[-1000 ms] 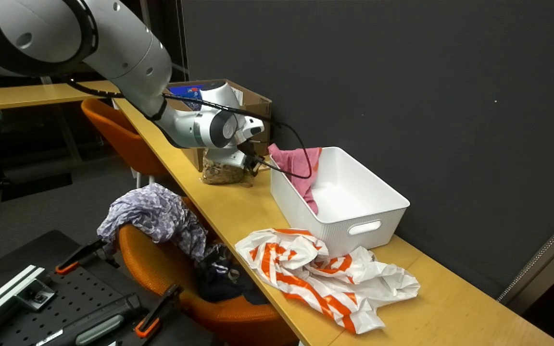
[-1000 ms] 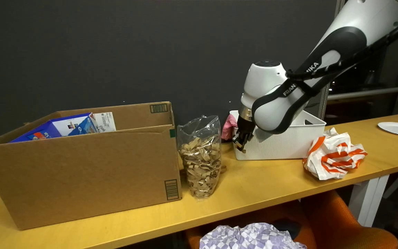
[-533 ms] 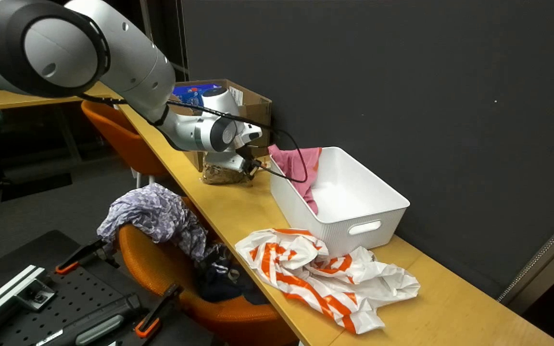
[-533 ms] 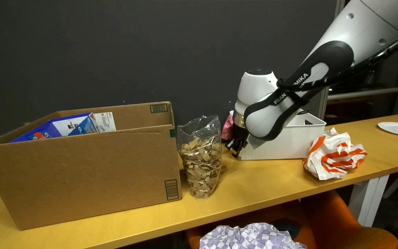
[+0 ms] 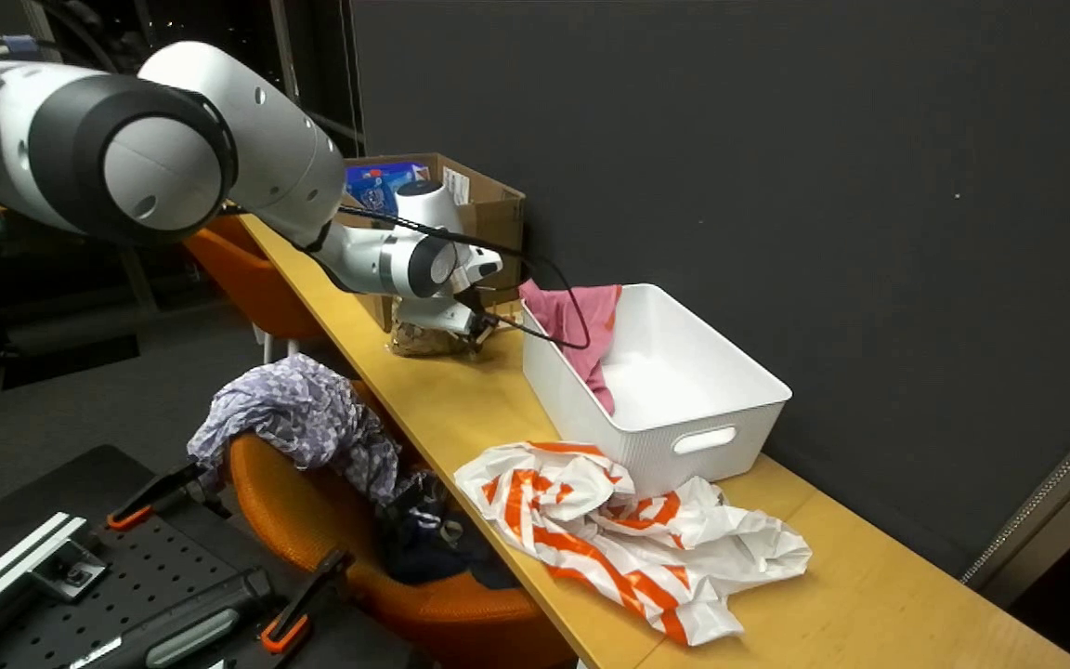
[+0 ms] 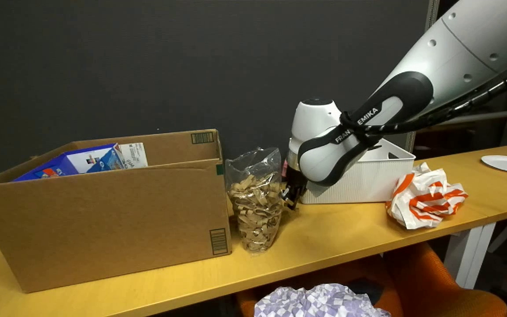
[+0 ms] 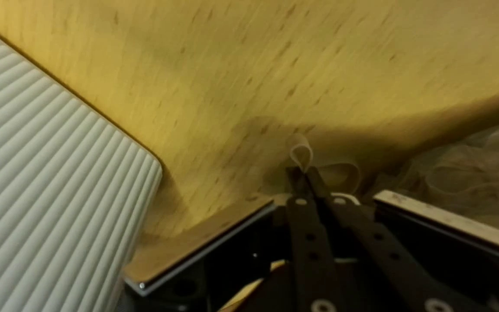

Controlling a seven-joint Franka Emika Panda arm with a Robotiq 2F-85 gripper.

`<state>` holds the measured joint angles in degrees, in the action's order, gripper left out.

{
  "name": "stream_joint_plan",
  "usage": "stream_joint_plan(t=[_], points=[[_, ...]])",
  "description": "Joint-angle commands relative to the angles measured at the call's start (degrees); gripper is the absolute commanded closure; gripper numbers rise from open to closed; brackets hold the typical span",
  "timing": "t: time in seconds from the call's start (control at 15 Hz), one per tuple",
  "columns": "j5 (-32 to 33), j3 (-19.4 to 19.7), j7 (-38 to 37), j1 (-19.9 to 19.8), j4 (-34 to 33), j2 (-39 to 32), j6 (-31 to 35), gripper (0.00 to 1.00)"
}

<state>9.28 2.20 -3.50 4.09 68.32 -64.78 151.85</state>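
While jaws pinch teardrop-shaped tan strip (image 7: 298, 141), crinkly clear bag (image 6: 266, 164) stands adj., ribbed wht. bin (image 7: 54, 186) nearby.

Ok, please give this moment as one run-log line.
gripper: over table, between bag of tan strips and bin; tan loop: at fingers, hold unclear; pink cloth: over bin edge

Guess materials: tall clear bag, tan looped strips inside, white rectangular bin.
Tall clear bag: glossy plastic film, wrinkled, see-through.
Tan looped strips: rubber or paper, seemingly matte; curled bands fit either.
White rectangular bin: probably satin plastic, uniform ribs.
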Motion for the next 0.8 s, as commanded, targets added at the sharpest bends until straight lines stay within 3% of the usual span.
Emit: stream_joint_plan(t=[0.0,0.6,0.73], points=[[-1.62,-1.2,3.07,-0.65,-5.97,-3.24,-2.9,0.72],[-1.59,-1.15,4.71,-0.44,-17.05,-10.16,-9.18,0.08],[-1.6,-1.19,5.0,-0.42,-19.38,-11.75,-10.08,0.0]])
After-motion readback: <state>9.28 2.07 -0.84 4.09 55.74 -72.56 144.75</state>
